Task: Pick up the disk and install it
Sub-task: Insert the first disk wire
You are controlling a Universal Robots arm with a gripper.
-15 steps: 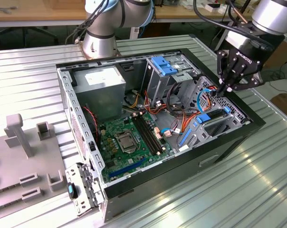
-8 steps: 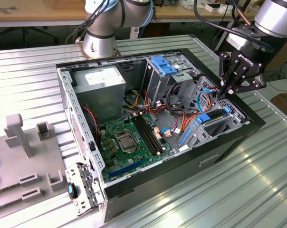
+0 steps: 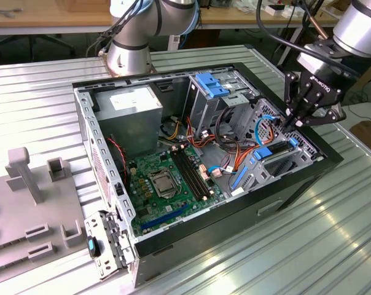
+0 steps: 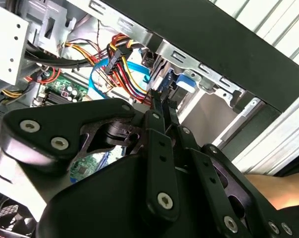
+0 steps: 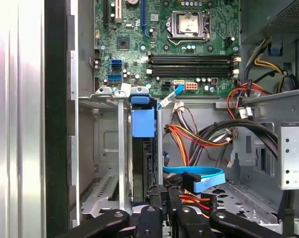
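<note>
Fingers (image 5: 158, 198) pressed together | disk (image 5: 141, 166) upright in bay (image 5: 104, 148), just beside

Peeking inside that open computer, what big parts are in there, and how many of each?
Green circuit board: 1
Grey power-supply box: 1
Processor socket: 1
Disk with blue rail, standing in its bay: 1
Total: 4

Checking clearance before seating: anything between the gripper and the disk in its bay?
Nothing visible. The gripper sits right beside the disk, which stands on edge in the drive cage. A blue flat cable and red-yellow wires crowd the gripper's other side, not the path.
</note>
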